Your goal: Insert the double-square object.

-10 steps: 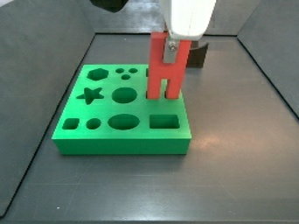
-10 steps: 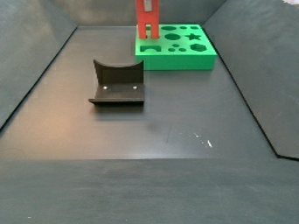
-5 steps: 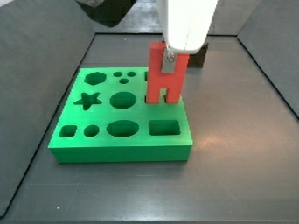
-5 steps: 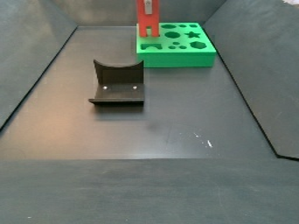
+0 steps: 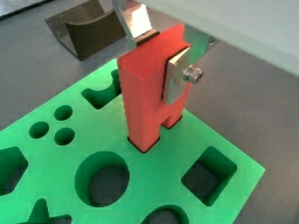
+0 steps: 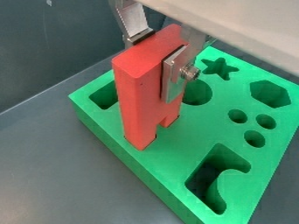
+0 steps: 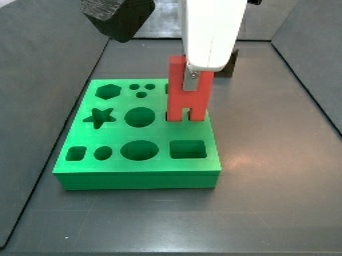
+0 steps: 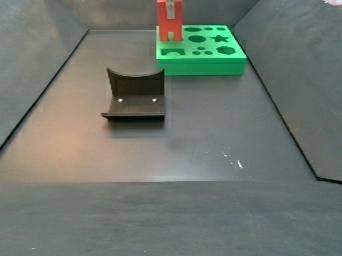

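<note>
In a wrist view the gripper point(image 5: 163, 54) is clamped on the upper part of the double-square object point(image 5: 149, 92), one silver finger point(image 5: 179, 74) lying flat against its side face. The red block stands upright, its long axis running straight down from the gripper to the green board point(image 5: 251, 166), and the nearer prong seems to sit in a small square opening in the board's top. The dark grey block with the curved notch point(image 5: 84, 31) lies on the floor beyond the board, well apart.

In a wrist view from the opposite side, the double-square object point(image 6: 147, 90) is again vertical, with its foot at the board point(image 6: 128, 149) near one edge, beside a square hole. How deep the prongs have gone I cannot tell.

In a side view the gripper point(image 7: 198, 68) hangs directly above the block point(image 7: 186, 96), which stands at the far right part of the board point(image 7: 134, 178), prongs down and touching the top face.

In a side view from across the floor, the block point(image 8: 168, 20) stands upright at the board's point(image 8: 203, 66) left end, far beyond the grey notched block point(image 8: 134, 95). I judge that what is left is a straight push down along the block's long axis.
</note>
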Robot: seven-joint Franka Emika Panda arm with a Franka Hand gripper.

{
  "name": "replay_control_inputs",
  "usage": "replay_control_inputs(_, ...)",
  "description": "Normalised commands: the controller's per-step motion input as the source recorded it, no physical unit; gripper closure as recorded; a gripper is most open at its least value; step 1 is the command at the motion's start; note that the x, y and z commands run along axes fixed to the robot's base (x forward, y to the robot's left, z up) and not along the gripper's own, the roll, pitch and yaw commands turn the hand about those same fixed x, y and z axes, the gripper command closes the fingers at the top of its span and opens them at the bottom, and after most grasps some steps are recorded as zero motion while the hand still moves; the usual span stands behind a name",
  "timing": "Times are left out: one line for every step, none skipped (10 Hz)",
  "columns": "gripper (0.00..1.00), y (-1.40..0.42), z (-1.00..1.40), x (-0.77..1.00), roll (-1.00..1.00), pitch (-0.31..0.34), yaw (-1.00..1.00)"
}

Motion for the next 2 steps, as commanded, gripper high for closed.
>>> replay_control_inputs(1.0,0.0,-0.03,0.0,-0.07,-0.007,0.0)
replay_control_inputs(1.0,0.0,0.0,0.0,0.0,0.0,0.0)
